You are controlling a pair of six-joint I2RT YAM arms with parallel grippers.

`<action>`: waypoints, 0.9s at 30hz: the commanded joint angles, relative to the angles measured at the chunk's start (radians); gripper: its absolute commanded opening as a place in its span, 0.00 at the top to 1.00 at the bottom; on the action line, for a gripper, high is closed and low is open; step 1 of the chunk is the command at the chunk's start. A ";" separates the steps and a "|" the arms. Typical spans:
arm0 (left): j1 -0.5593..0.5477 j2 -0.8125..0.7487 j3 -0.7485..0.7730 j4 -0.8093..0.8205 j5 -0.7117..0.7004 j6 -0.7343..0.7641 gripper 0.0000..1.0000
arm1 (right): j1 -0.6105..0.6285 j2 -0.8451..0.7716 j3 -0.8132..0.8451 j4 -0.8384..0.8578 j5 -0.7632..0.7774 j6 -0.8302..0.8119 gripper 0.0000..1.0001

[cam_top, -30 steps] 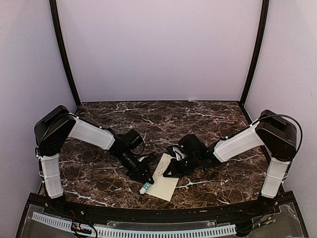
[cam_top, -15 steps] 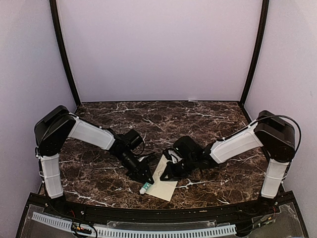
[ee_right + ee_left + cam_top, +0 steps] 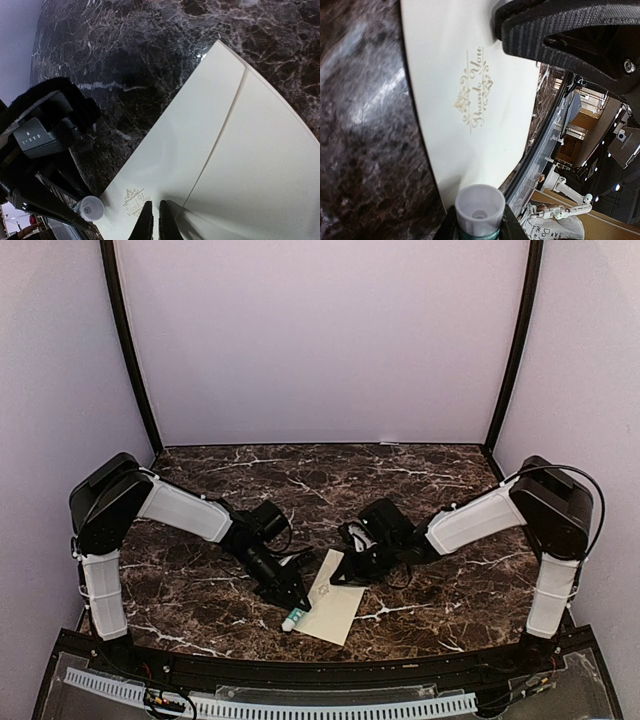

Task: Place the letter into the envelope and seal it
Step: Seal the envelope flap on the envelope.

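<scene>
Cream envelope (image 3: 335, 608) lies on the marble worktop (image 3: 420, 480) near its front edge. Clenched, the right end effector (image 3: 152, 220) has drawn back toward its far end, tips touching the paper. The left end effector (image 3: 290, 606) still clamps a glue stick (image 3: 480, 210) just beside it.

**Cream envelope (image 3: 330, 608) flat on marble**

Long and cream-yellow, it lies flat and aslant near the front edge of the dark table (image 3: 420, 490). A gold "Thank You" emblem (image 3: 475, 95) faces up. A straight fold line runs along its length.
</scene>
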 commanded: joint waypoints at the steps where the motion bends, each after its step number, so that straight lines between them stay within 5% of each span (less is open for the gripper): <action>1: -0.002 0.022 -0.008 -0.044 -0.055 -0.001 1.00 | -0.007 0.034 -0.010 -0.056 0.026 -0.027 0.95; 14: -0.002 0.023 -0.007 -0.042 -0.053 -0.001 1.00 | 0.128 0.029 -0.076 0.031 -0.064 0.061 0.95; 27: -0.002 0.021 -0.012 -0.039 -0.053 -0.002 1.00 | 0.052 0.020 -0.036 -0.031 0.047 0.040 0.96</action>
